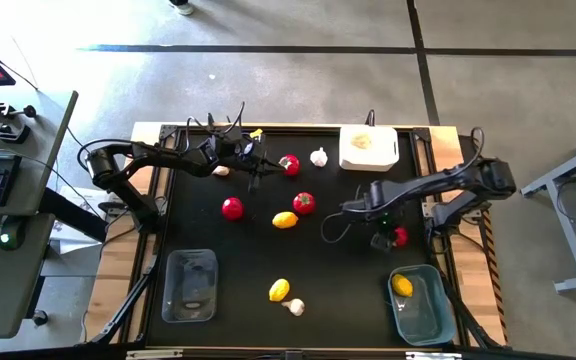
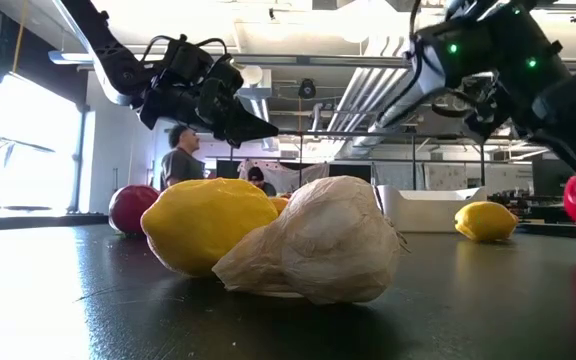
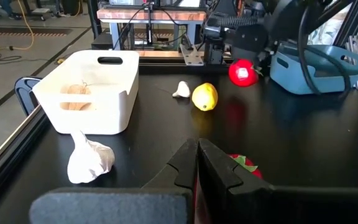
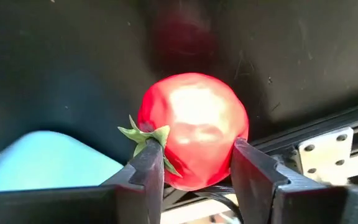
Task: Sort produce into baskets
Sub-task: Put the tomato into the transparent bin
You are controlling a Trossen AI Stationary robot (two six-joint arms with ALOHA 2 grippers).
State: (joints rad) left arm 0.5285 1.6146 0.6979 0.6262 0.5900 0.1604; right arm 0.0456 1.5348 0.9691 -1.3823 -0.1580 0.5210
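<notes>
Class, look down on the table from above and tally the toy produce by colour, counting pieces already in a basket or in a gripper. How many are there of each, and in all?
Red round pieces: 4, one in the right gripper
Yellow oval pieces: 4
White garlic bulbs: 4 sure, and the pale piece under the left arm is probably a 5th
Total: 12, or 13 with that piece
</notes>
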